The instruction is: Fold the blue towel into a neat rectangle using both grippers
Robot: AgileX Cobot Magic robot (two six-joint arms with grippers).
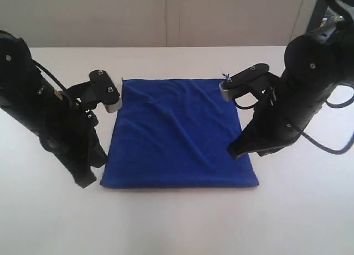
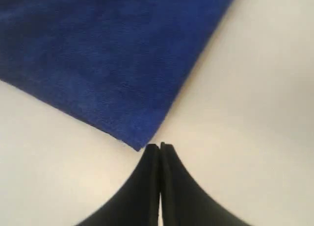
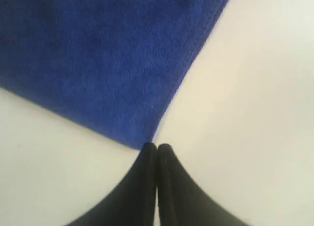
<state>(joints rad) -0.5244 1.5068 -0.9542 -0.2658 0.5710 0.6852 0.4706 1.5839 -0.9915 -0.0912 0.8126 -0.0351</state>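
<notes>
The blue towel [image 1: 177, 133] lies spread flat on the white table, roughly square, with slight wrinkles near its far edge. A small tag [image 1: 225, 75] sticks out at its far right corner. My left gripper [image 1: 84, 180] is shut and empty beside the towel's near left corner. In the left wrist view the towel's corner [image 2: 140, 142] lies just ahead of the shut left gripper [image 2: 160, 146], not touching it. My right gripper [image 1: 233, 153] is shut and empty by the towel's near right side. In the right wrist view its tips [image 3: 157, 146] sit right at a corner of the towel [image 3: 142, 138].
The white table [image 1: 177, 222] stretches around the towel on all sides. A pale wall stands behind it. Dark equipment [image 1: 332, 11] shows at the top right. Both arms angle down steeply on either side of the cloth.
</notes>
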